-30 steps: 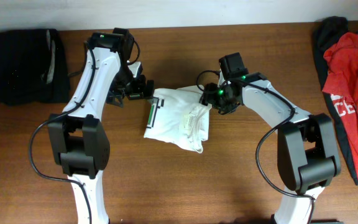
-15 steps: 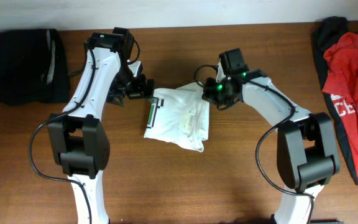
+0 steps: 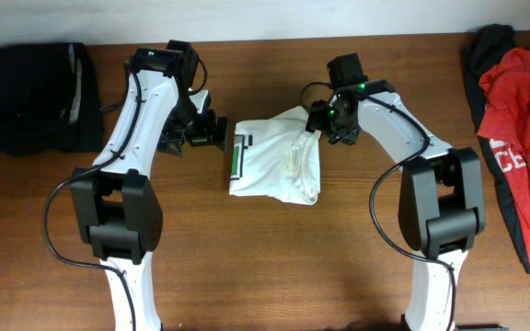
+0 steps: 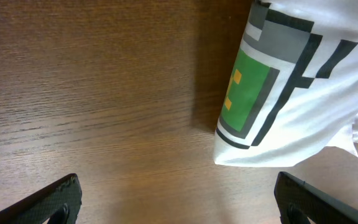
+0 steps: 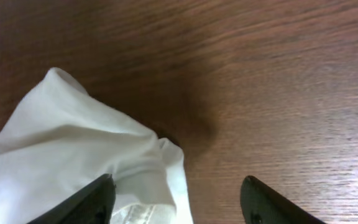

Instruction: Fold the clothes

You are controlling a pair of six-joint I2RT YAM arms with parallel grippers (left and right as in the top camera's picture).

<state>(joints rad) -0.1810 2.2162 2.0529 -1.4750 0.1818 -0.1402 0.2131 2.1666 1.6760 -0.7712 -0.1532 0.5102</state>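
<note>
From my seat, what I can report is the table (image 3: 274, 267) and the wall (image 3: 339, 18) behind it. The table is dark reddish-brown wood and fills nearly the whole overhead view, its grain running side to side. Its far edge meets the wall, which shows only as a pale, off-white strip along the top of the picture, a little deeper at the left than at the right. On the left wrist feed the wood (image 4: 104, 93) shows fine grain lines, with a lighter sheen low in the frame. On the right wrist feed the grain (image 5: 278, 74) runs at a slant, and a dark shadow (image 5: 188, 118) lies on it near the middle.
</note>
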